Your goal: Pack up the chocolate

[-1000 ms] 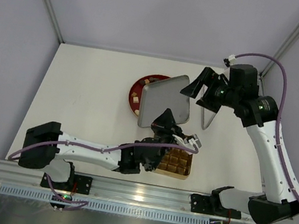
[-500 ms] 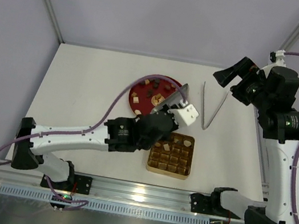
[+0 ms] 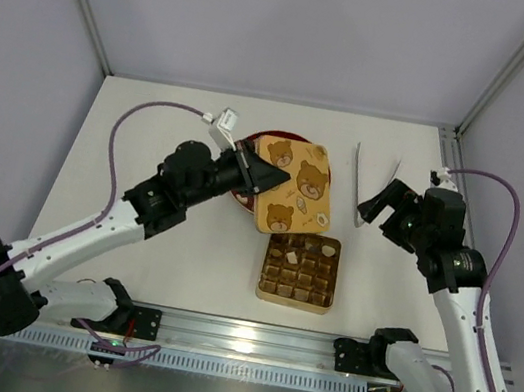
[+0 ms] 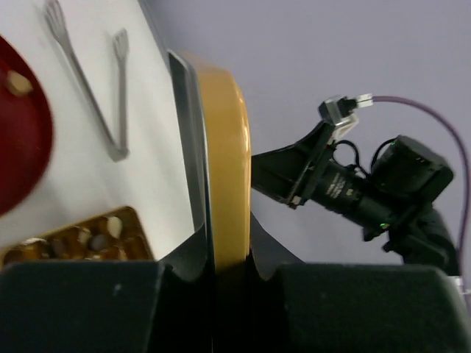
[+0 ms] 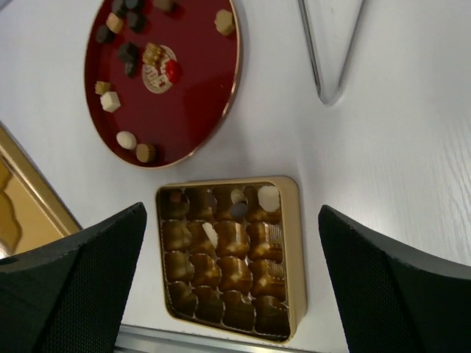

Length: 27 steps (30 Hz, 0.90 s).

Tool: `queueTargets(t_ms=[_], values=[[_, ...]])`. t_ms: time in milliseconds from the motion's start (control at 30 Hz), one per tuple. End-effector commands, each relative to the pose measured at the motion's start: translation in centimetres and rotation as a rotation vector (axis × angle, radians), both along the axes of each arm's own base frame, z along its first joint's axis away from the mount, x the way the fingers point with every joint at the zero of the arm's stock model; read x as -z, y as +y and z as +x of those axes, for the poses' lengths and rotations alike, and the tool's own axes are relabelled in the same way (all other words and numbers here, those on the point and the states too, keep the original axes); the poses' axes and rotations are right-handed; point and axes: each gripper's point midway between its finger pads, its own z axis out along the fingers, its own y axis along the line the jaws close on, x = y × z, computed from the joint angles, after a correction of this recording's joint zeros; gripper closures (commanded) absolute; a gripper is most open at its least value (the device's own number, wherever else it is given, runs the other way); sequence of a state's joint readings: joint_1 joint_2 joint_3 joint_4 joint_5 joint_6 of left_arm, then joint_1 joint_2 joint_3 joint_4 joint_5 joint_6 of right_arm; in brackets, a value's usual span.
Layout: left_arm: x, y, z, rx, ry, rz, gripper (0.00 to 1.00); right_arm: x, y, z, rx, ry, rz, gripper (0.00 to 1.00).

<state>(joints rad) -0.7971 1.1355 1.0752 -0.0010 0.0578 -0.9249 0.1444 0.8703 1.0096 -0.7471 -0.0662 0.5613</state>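
Gold lid point(image 3: 292, 186) off the gridded tin point(image 5: 294, 250), pinched by its edge in the left claw point(image 3: 258, 173), fingers pressed onto the rim, held raised over the red plate point(image 5: 199, 95). Right claw point(image 3: 378, 201) spread wide, gripping nothing, hovering beside the tongs point(image 3: 371, 185). Tongs flat on the desk point(image 3: 151, 136), in neither claw. Tin open on the desk just in front of the plate. Bulk of the chocolate point(image 5: 126, 140) loose on the plate: roughly ten pieces, tan, dark and cream mixed, scattered mostly toward the rim. Only about three pale pieces showing in the tin, all in the upper rows, e.g. a cream piece point(image 5: 268, 197) in a corner cell. Browner cells: dark pieces or bare gold wells, impossible to tell. Reads as final stage: a few placed, lid now going back on. Only the lid in transit right now.
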Motion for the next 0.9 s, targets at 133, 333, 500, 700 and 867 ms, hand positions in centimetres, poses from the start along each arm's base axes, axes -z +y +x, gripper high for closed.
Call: queueTargets(t_ms=[133,333,500,700,867], values=[[0.1,-2.6,-3.2,0.24,0.224,-0.468,1.0,2.8,-0.5,-0.9,0.037,-0.023,0.007,0.02],[3.1,-3.0,-3.8,0.268,0.26,-0.458,0.99,4.9,-0.2,-1.5,0.03,0.004,0.025,0.03],[6.0,-3.8,-4.0,0.304,0.299,-0.436,0.99,6.0,-0.2,-1.8,0.041,0.014,0.037,0.04],[8.7,-4.1,-4.4,0.323,0.29,-0.396,0.99,6.9,-0.2,-1.8,0.046,0.024,0.045,0.06],[10.9,-4.3,-4.9,0.349,0.303,-0.345,0.98,7.4,-0.3,-1.8,0.057,0.029,0.046,0.06]])
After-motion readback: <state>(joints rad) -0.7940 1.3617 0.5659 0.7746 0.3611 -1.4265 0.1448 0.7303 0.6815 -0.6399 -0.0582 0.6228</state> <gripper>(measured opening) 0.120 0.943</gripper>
